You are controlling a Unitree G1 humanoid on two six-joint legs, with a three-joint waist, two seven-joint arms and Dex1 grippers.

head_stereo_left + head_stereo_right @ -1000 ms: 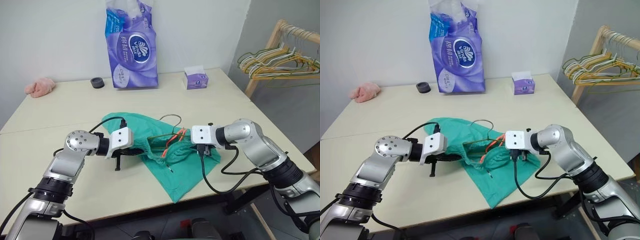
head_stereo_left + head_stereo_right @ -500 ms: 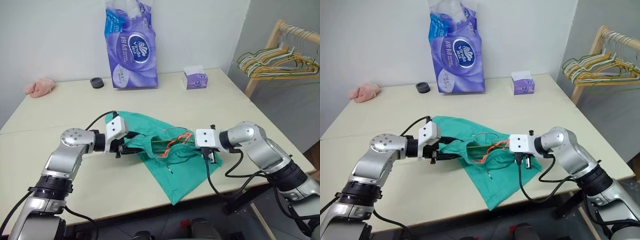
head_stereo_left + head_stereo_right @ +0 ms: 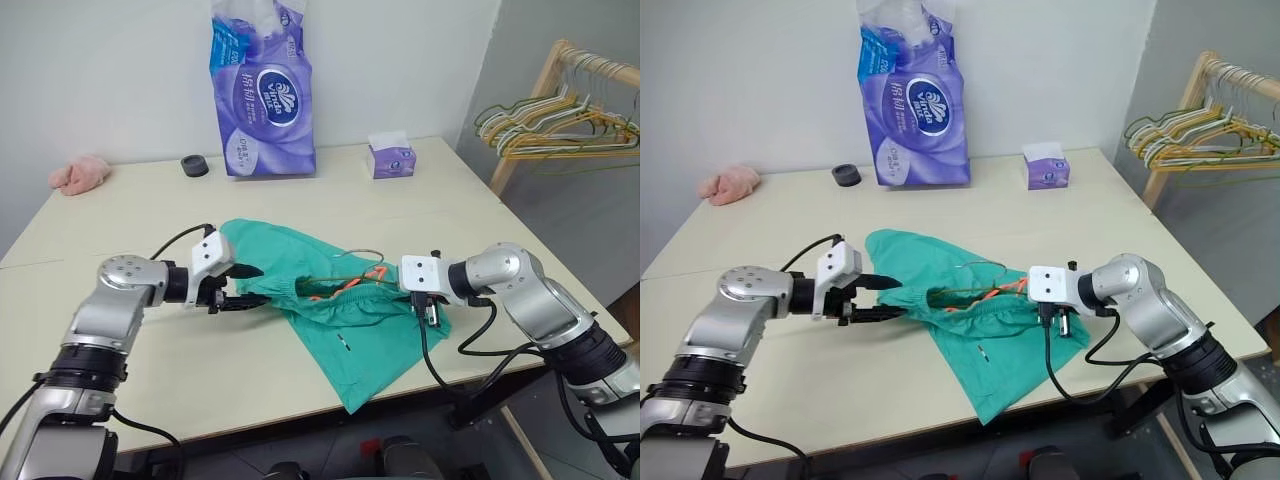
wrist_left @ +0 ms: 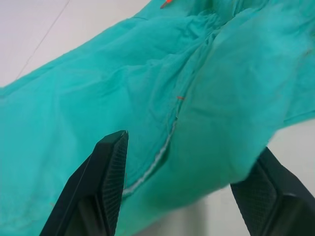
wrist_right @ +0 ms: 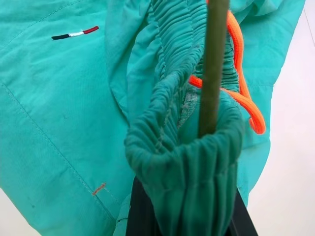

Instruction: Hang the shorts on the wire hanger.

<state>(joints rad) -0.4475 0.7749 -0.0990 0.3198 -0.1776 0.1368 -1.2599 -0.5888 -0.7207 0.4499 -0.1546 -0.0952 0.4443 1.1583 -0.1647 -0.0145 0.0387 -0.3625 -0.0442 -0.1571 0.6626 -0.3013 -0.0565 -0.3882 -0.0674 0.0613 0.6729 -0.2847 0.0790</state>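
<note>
Left eye view has the shorts (image 3: 335,315) spread across the near middle of the table (image 3: 130,215), waistband stretched between the two arms, with the wire hanger (image 3: 350,268) poking out of the bunched elastic beside the orange drawstring (image 3: 345,285).

What's changed: a second ago the left gripper (image 3: 243,285) was clamped on the left end of the waistband. Now its fingers are spread apart with nothing gripped in them, and it's backed off to the left, the fabric lying between its tips in the left wrist view. The shorts also look pulled out wider and flatter than before.

The right gripper (image 3: 430,308) is still pinched tight on the right end, with waistband and hanger wire bunched together right at its fingers.

My guess is the left side is regripping to pull the waistband further over the hanger.
</note>
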